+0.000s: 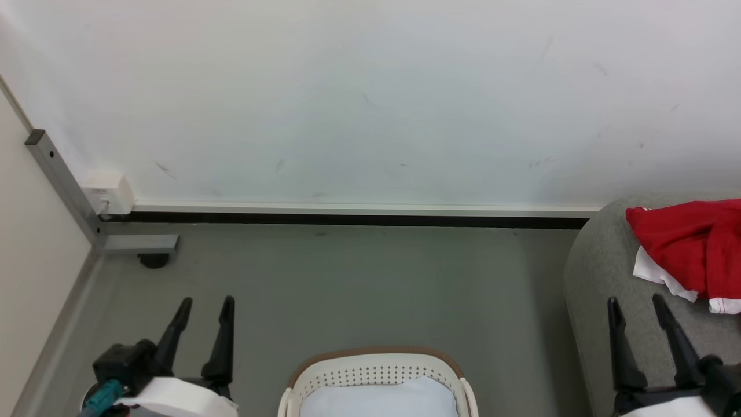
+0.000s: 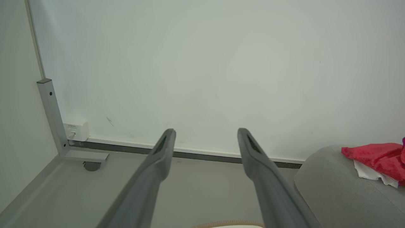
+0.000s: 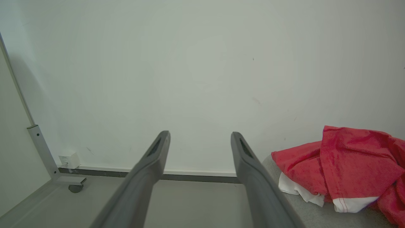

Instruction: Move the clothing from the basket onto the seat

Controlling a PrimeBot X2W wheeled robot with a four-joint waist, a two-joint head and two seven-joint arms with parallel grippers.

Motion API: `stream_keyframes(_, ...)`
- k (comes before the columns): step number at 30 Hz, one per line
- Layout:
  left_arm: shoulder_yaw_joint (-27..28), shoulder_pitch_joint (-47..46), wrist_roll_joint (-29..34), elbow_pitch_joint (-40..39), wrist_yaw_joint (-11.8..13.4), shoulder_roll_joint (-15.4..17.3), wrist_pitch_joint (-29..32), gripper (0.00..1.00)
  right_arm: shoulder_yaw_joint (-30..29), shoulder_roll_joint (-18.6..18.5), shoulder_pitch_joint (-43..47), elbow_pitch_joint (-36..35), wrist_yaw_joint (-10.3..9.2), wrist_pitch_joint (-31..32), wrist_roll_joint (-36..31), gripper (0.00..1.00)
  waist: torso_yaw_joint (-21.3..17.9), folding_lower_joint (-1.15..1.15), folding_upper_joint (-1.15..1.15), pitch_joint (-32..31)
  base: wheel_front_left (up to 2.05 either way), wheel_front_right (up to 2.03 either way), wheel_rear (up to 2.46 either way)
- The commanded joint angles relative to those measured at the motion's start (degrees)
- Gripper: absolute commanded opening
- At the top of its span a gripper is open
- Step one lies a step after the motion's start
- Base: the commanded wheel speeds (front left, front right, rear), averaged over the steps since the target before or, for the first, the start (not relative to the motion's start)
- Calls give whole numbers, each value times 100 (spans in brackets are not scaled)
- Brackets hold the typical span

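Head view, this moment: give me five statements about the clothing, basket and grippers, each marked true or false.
1. The red clothing lies on the grey seat. True.
2. The left gripper is shut on a garment. False: its fingers stand apart, holding nothing.
3. The white basket stands on the floor between the two grippers. True.
4. The right gripper grips the basket's rim. False: it is open, in front of the seat, apart from the basket.
5. The basket is full of red clothing. False: what shows inside it is pale.
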Motion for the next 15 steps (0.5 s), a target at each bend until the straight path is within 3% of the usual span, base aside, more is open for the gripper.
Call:
stream_keyframes(1, 49, 93, 188, 16, -54, -55, -1, 100, -25, 55, 143, 60, -13, -73, -4, 100, -5, 1, 0, 11, 0, 0, 0)
stream_keyframes(15, 499, 248, 895, -71, -336, -421, -1, 100, 175, 282, 140, -34, -13, -114, -89, 100, -92, 1, 0, 137, 0, 0, 0)
